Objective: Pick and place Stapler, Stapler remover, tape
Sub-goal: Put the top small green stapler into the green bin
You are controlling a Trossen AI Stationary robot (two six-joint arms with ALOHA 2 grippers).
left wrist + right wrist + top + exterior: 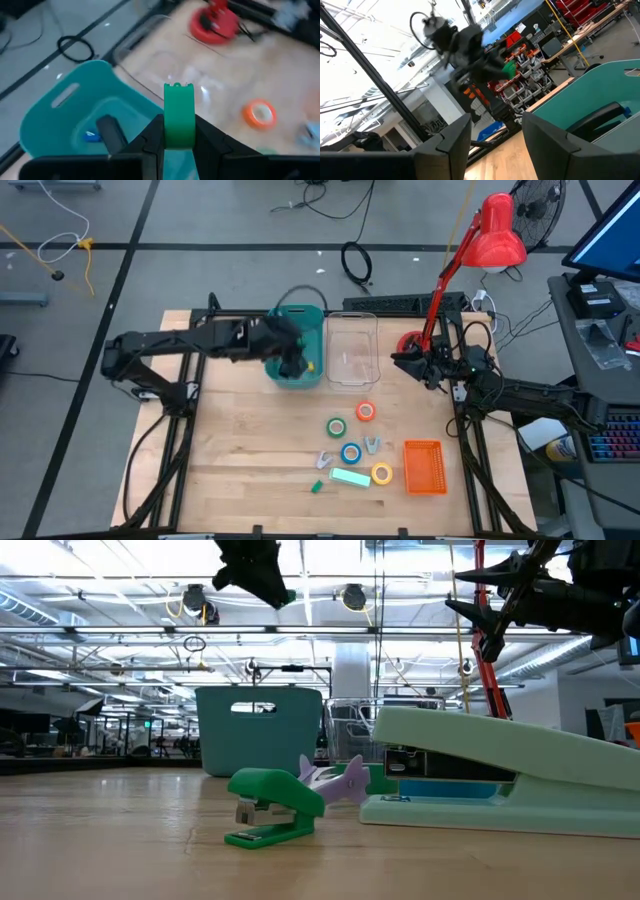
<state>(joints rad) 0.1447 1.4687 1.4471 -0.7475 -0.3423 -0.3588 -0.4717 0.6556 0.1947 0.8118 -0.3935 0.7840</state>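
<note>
Holding black Stapler [111,134]: teal bin [55,120]

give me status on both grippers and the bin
Left gripper shut on green piece, above teal bin. Right gripper open, waiting beside clear tub. Black stapler in bin. Nothing in the way.

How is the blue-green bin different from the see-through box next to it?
The teal bin is solid-coloured; the clear box is see-through. The teal bin holds a black stapler; the clear box looks empty. The left end effector, gripping a green piece, hangs over the teal bin, not the clear box. Both stand side by side.
</note>
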